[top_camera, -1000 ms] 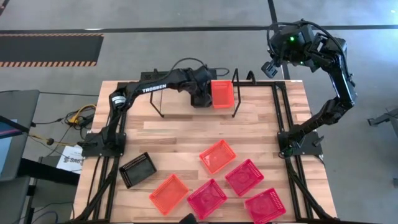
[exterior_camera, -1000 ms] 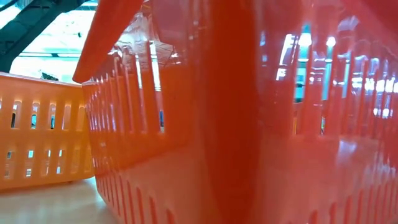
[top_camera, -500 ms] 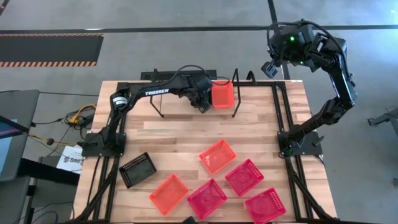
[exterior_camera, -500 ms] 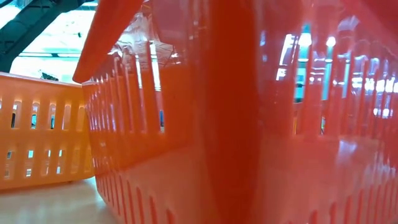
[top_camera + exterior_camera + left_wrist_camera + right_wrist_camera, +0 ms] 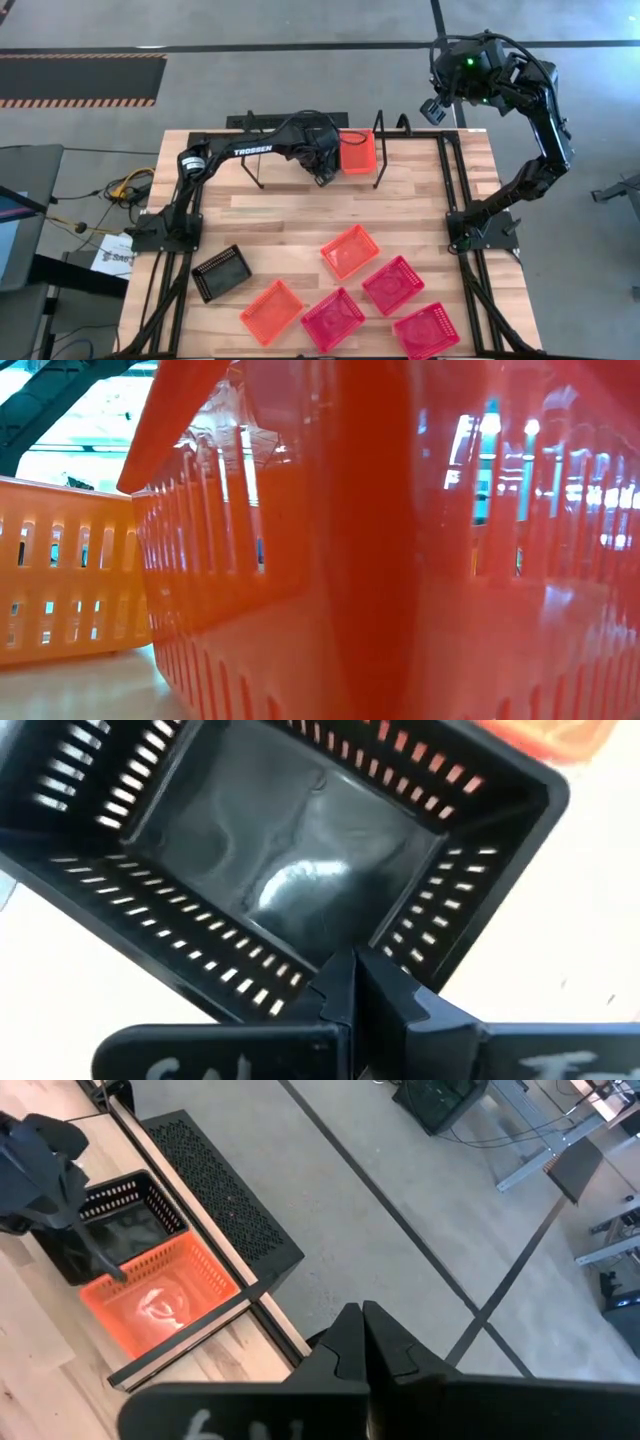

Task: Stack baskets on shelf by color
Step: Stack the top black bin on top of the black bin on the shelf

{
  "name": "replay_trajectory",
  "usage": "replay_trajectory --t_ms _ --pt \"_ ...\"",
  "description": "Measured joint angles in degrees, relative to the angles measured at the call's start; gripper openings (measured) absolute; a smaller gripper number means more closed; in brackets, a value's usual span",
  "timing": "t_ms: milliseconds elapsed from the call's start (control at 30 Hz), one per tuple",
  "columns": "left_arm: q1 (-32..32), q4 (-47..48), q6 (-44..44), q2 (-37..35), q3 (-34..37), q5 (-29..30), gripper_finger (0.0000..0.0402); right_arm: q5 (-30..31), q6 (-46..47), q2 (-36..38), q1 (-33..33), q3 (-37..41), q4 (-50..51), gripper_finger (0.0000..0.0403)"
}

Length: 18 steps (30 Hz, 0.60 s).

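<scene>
On the shelf (image 5: 379,150) at the table's far edge, an orange basket (image 5: 358,150) sits at the right end. A black basket (image 5: 120,1210) stands beside it, against its left side. My left gripper (image 5: 322,165) is over this black basket and shut; the left wrist view looks down into the black basket (image 5: 290,850). In the high view the left arm hides this basket. My right gripper (image 5: 432,108) waits, shut, high beyond the table's far right corner and touches nothing. My left gripper holds nothing. The fingers come from above and slant down toward the far edge. The right wrist view shows the basket low on the shelf beside the orange one.
On the near half of the table lie one black basket (image 5: 222,272), two orange baskets (image 5: 350,250) (image 5: 272,310) and three red ones (image 5: 393,285) (image 5: 333,320) (image 5: 427,330). A red basket (image 5: 400,560) and an orange basket (image 5: 60,570) block the low view.
The left arm has lowered its gripper a little. The right arm and the baskets on the table have kept still.
</scene>
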<state>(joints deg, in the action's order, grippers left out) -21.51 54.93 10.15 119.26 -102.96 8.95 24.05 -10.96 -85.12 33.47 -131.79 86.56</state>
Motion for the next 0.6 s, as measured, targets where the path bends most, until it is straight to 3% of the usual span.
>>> replay_trajectory --t_ms 200,600 --pt "0.9 3.7 0.1 0.0 0.0 0.5 0.0 0.0 0.0 0.0 0.0 0.0 0.0 0.0001" --pt "0.8 -0.3 0.1 -0.2 -4.0 1.6 0.0 0.0 0.0 0.0 0.0 0.0 0.0 0.0001"
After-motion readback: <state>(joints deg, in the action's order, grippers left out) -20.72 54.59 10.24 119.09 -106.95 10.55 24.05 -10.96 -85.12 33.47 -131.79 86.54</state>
